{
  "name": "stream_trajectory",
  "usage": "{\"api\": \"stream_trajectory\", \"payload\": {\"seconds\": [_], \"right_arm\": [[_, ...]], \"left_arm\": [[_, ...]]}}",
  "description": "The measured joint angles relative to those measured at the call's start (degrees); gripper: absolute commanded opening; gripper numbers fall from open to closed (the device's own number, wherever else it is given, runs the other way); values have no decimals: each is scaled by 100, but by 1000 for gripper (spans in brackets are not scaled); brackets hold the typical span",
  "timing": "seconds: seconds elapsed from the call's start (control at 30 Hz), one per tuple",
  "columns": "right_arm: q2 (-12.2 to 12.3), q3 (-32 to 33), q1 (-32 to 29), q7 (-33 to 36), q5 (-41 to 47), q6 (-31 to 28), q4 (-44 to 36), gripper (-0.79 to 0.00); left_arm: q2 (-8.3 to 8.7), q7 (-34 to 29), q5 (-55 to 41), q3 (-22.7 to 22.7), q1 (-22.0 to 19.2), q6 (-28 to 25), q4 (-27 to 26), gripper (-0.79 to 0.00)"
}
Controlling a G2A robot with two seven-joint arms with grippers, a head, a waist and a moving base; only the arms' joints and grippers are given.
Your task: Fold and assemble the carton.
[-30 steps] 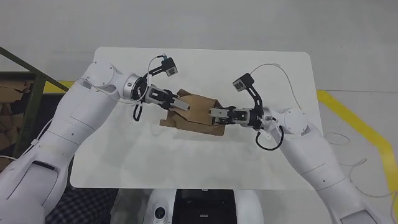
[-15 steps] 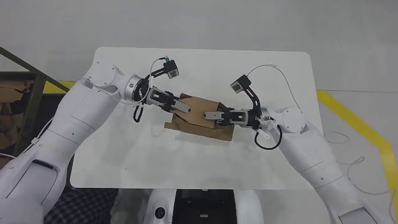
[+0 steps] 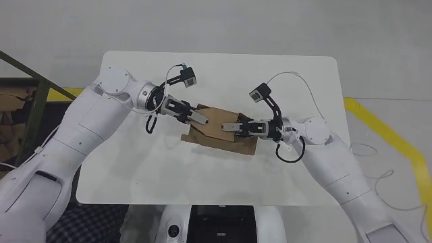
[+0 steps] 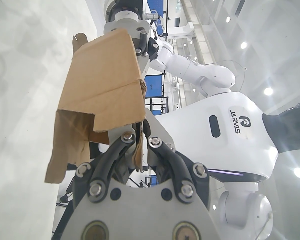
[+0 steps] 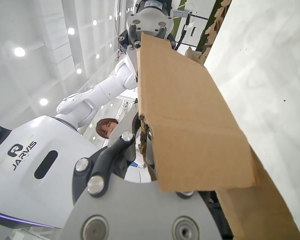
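Carton (image 3: 219,127) work is at an early stage, so count very little as finished. It sits over the middle of the white surface (image 3: 135,169), stretched between your two arms. The left gripper (image 3: 201,115) has its fingers closed on the carton's left end. In the left wrist view a cardboard edge is pinched right between those fingers (image 4: 125,139). The right gripper (image 3: 231,126) clamps the right end in the same way. In its own view one finger (image 5: 123,138) presses against the torn edge, and the panel hides the other.

From the left wrist view the carton (image 4: 105,83) is only partly opened. One crease has lifted into a shallow angle, a little of the inside shows, and a flap hangs loose below. I can't tell if its lower edge touches the surface. My reading is that squaring the body, folding the end flaps in and closing the bottom all remain.
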Motion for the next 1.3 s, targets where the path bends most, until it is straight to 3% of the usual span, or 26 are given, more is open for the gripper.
{"api": "stream_trajectory", "payload": {"seconds": [0.37,0.8,1.3], "right_arm": [[-14,35,-29,-89,-114,-4,57,-785],[-36,11,-37,-259,-417,45,133,-785],[-63,-10,-45,-343,-556,83,92,-785]], "left_arm": [[79,0,-321,-141,90,-83,-84,0],[237,0,-570,-572,296,-82,-693,0],[40,0,-407,-116,-73,-82,-800,0]]}}
